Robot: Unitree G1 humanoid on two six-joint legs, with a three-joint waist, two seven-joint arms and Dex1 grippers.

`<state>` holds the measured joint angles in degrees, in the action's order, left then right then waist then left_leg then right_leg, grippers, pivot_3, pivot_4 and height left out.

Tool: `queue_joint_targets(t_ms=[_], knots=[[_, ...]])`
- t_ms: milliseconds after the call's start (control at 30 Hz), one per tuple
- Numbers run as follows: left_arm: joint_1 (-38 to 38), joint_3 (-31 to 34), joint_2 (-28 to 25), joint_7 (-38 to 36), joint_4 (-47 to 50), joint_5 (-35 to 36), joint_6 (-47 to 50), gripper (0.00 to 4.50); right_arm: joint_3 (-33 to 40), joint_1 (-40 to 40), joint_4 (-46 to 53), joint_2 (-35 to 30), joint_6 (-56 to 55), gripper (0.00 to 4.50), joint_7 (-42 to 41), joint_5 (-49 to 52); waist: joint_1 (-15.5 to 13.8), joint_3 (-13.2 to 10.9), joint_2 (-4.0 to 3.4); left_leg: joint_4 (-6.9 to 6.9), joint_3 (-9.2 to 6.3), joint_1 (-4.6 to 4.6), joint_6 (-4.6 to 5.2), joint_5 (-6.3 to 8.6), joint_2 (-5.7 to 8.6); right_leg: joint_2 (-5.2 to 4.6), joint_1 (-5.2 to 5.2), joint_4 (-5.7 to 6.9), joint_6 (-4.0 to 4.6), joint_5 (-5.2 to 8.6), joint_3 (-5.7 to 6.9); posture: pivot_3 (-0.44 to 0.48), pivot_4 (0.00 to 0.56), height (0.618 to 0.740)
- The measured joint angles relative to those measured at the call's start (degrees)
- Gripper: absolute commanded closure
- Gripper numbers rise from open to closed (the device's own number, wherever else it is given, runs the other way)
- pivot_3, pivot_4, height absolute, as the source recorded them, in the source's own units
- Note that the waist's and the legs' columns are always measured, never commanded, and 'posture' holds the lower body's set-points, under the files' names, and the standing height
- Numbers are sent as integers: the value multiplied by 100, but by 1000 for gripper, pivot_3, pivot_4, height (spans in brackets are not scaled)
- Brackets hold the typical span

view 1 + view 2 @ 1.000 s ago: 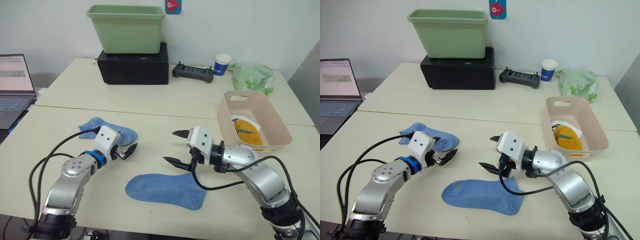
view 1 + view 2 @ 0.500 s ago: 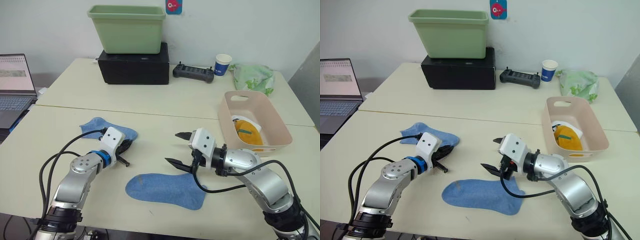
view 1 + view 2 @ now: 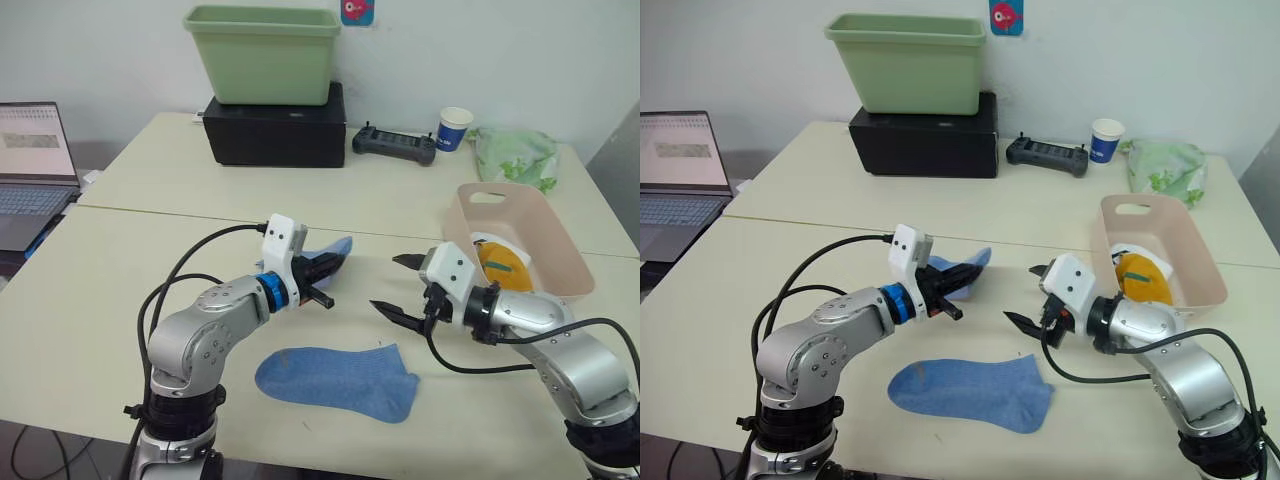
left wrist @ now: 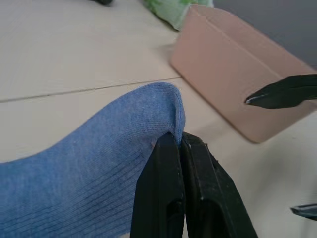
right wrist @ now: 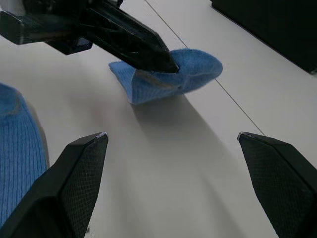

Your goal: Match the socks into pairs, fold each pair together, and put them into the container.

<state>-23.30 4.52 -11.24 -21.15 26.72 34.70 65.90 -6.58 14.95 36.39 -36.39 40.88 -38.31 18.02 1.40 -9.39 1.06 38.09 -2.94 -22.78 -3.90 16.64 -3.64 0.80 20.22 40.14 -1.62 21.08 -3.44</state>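
cream table (image 3: 120, 260) | white wall behind | left fingers (image 4: 181, 163) clamp blue sock (image 4: 99, 158) | right fingers (image 5: 79, 168) spread wide, empty

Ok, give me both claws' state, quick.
Left claw: closed on a light blue sock.
Right claw: open, holding nothing.

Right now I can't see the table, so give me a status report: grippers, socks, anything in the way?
Left gripper shut on blue sock. Right gripper open. Second blue sock flat on table. Pink tub holds yellow sock.
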Motion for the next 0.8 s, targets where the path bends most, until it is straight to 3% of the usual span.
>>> queue_joint_targets(t_ms=[300,433,533,667,800], knots=[[-216,-566,630,301,-495,84,158,4468,168,-371,391,-267,242,0,100,110,-5,0,0,10,4,3,-1,-1,13,-4,-8,3,1,0,-6,0,150,720],[-500,-1415,749,135,-1413,-398,-539,4468,414,-687,530,-722,356,0,132,0,-30,3,-5,6,10,4,-1,-1,16,-7,-10,-8,0,-1,-10,0,150,720],[-500,-1567,760,-31,-1698,-538,-860,4468,481,-717,551,-740,398,0,204,-48,-11,3,-5,6,12,3,-1,-1,15,-5,-6,-5,0,-1,-12,0,150,720],[-619,-1680,598,-381,-1763,-598,-1149,3619,493,-717,614,-748,446,0,224,-57,-15,3,-5,6,10,2,-1,-1,15,-5,-8,-7,0,-1,-10,0,150,720],[-673,-1748,399,-643,-1719,-592,-1243,2279,487,-703,613,-757,455,0,225,-98,-14,3,-5,7,12,2,-1,-1,15,-6,-8,-7,0,-1,-11,0,150,720]])
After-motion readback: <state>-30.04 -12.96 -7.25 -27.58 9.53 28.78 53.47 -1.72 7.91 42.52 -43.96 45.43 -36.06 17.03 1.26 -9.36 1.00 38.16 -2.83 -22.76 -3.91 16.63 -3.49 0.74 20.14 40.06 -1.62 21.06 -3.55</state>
